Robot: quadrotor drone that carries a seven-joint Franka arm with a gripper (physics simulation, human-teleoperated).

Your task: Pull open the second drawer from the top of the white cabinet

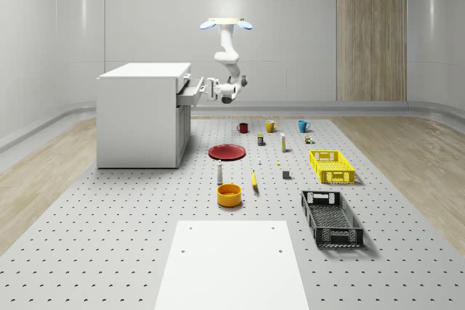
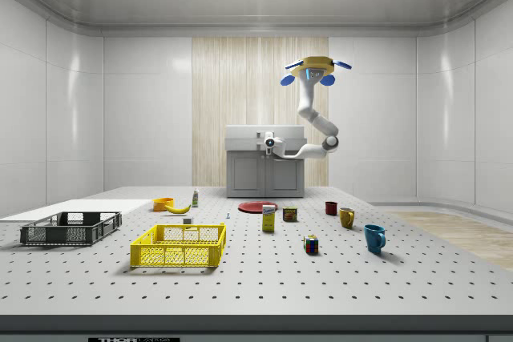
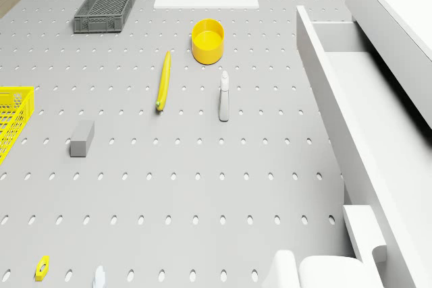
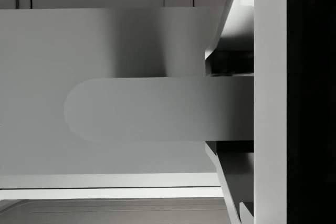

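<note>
My hand point(image 1: 215, 89) is clamped on the handle point(image 4: 157, 109) of the second drawer point(image 1: 190, 92), which juts partly out of the white cabinet point(image 1: 138, 114) at nine o'clock in the whole-scene view. My drone point(image 1: 226, 25) hovers above and beside the cabinet front, over the surface point(image 1: 145, 208) near the red plate point(image 1: 227, 152).

The cabinet point(image 1: 142, 114) is white, the plate point(image 1: 227, 152) red, one crate point(image 1: 332, 166) yellow, another crate point(image 1: 332, 218) dark grey.
</note>
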